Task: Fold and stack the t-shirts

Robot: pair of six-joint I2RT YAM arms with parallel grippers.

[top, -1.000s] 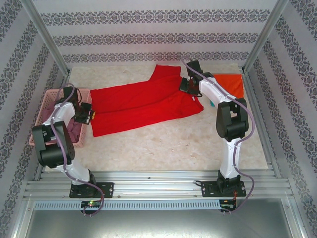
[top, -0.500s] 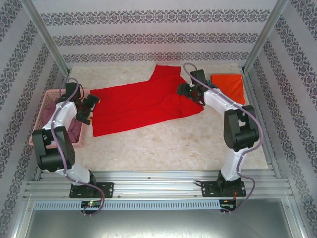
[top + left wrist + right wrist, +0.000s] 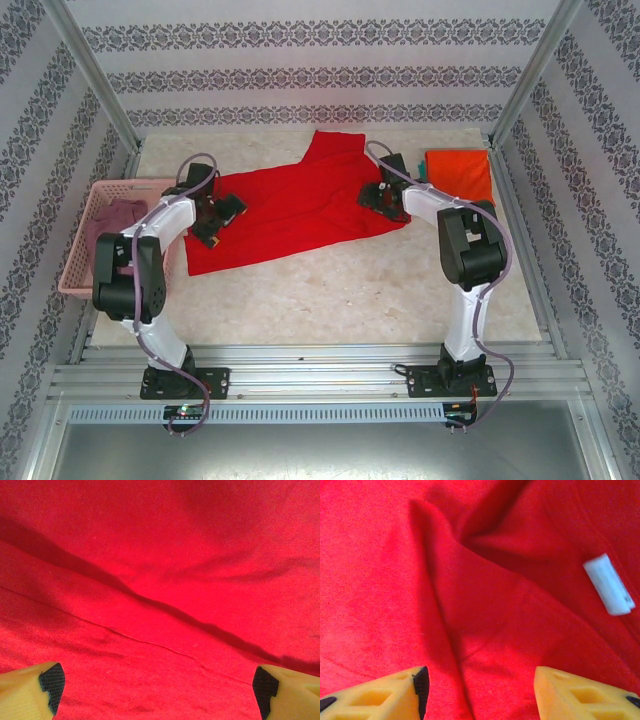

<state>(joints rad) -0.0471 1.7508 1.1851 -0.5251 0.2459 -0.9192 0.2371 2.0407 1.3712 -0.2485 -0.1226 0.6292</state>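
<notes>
A bright red t-shirt [image 3: 290, 210] lies spread and creased across the middle of the table, one sleeve [image 3: 335, 148] pointing to the back. My left gripper [image 3: 222, 215] hovers over its left end, open wide, with red cloth [image 3: 160, 580] under the fingertips [image 3: 50, 682] and nothing between them. My right gripper [image 3: 381, 196] is over the shirt's right end, open above a fold [image 3: 455, 630], near the white neck label [image 3: 609, 584]. An orange t-shirt [image 3: 460, 175] lies folded at the back right. A mauve t-shirt [image 3: 118, 218] sits in the basket.
The pink lattice basket [image 3: 78, 270] stands at the table's left edge. Metal frame posts and patterned walls close in the left, right and back sides. Bare marble tabletop [image 3: 340, 290] lies between the red shirt and the arm bases.
Both grippers went from shut to open, letting go of the red shirt. The left gripper moved right from beside the basket onto the shirt's left end. The right gripper shifted slightly.
</notes>
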